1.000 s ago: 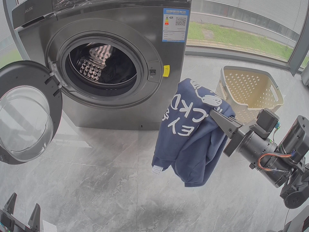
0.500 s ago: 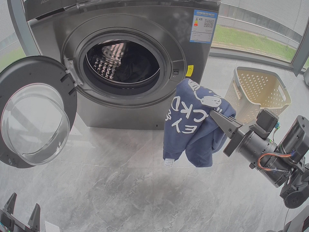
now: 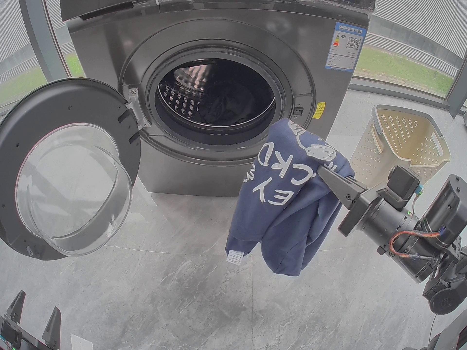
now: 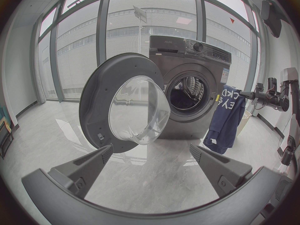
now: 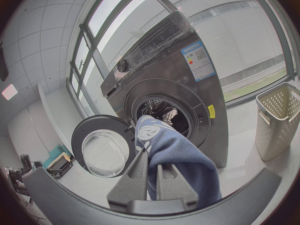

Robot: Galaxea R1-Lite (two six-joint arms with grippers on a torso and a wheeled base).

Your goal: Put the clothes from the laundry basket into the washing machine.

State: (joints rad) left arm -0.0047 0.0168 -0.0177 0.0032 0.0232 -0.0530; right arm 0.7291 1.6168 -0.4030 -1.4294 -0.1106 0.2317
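The right tool (image 3: pixel 325 171) has its fingertips buried in folds of the hanging navy-blue sweatshirt with white lettering (image 3: pixel 282 200), hiding the pinched cloth. Beyond that tool, inside the grey front-loading washing machine (image 3: pixel 219 30), whose top is cut off by the head view's edge, a dark heap (image 3: pixel 233 105) is too shadowed to identify. Behind the tool's wrist, the beige perforated plastic laundry basket (image 3: pixel 413 132) is partly covered. The left tool (image 3: pixel 38 303) is cropped, two fingertips showing.

So the navy shirt (image 3: pixel 284 195) with white lettering hangs pinched in the right fingers (image 3: pixel 340 184). The grey washing machine (image 3: pixel 116 49) sits just past them, door (image 3: pixel 63 122) open, dark clothes (image 3: pixel 228 105) inside. The beige laundry basket (image 3: pixel 411 137) stands upright, off to their right.
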